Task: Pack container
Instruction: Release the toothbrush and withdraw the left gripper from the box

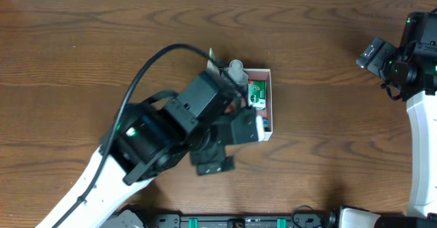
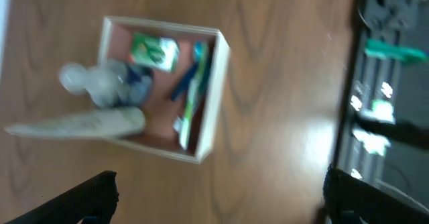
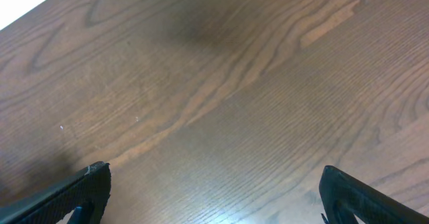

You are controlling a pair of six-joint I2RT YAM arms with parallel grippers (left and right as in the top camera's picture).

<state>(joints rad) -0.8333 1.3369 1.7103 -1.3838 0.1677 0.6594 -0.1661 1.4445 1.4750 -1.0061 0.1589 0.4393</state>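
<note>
Left wrist: the left fingers (image 2: pixel 87 194) stand wide, empty; ahead, the container (image 2: pixel 208 110) holds a bottle (image 2: pixel 100 83) and tube (image 2: pixel 80 123). Overhead: they hover above it, placing apparently done, withdrawal next. Right wrist: right fingers (image 3: pixel 74 194) wide, empty, over table (image 3: pixel 214 83).

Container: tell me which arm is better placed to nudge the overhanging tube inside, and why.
Left. The left fingers, open, hang above the container and tube; the right fingers face only table, far off.
</note>
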